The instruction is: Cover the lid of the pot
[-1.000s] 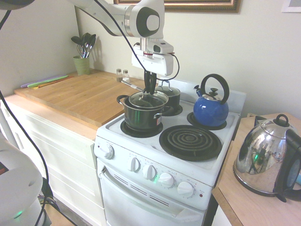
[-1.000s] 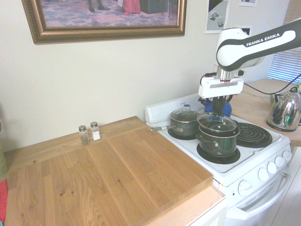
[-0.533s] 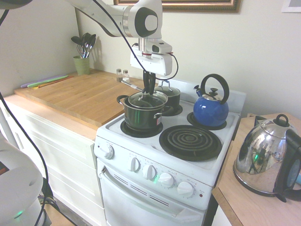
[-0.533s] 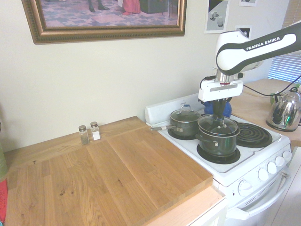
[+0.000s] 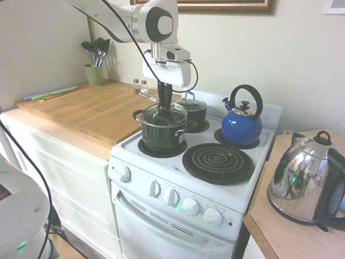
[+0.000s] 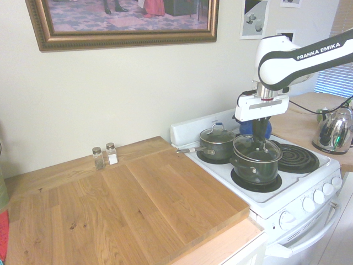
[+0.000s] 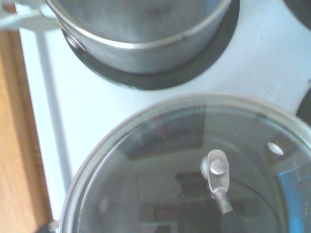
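Pot (image 5: 161,136): dark grey-black, greenish sheen; side handles black. Lid on the pot (image 5: 164,115): clear glass, silver rim, handle silver at its mount, black beyond. Gripper (image 5: 165,108): black. Arm (image 6: 298,61): white with black bands, "FRANKA EMIKA" in white on black. Behind the pot, saucepan (image 6: 216,144): dark grey, silver handle, blue on lid grip. Under and around the pot, stove (image 5: 178,178): white, black coils. Right of the pot in first exterior view, kettle (image 5: 241,127): blue, black handle. Beyond the pot's other side, tabletop (image 6: 121,210): light-brown wood, plank grain, dark knots.
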Available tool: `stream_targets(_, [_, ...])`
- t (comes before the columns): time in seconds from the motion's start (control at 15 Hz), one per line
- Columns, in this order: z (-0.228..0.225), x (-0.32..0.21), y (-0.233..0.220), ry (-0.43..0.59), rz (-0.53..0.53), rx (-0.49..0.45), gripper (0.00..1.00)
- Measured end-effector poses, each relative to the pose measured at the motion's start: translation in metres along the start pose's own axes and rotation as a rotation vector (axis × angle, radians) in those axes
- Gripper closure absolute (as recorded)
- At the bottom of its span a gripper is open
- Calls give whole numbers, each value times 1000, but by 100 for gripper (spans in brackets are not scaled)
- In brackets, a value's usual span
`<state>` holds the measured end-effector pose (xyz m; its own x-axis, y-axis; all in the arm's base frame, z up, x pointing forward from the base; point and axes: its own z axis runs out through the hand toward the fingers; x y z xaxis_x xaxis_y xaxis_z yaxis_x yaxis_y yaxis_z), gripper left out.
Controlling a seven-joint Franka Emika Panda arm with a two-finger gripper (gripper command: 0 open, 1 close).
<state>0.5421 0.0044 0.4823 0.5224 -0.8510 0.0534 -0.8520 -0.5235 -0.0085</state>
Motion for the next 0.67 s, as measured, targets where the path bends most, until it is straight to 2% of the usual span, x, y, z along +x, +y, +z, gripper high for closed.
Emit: stream_targets(0.67, [0,2,0,22,26,-39,100])
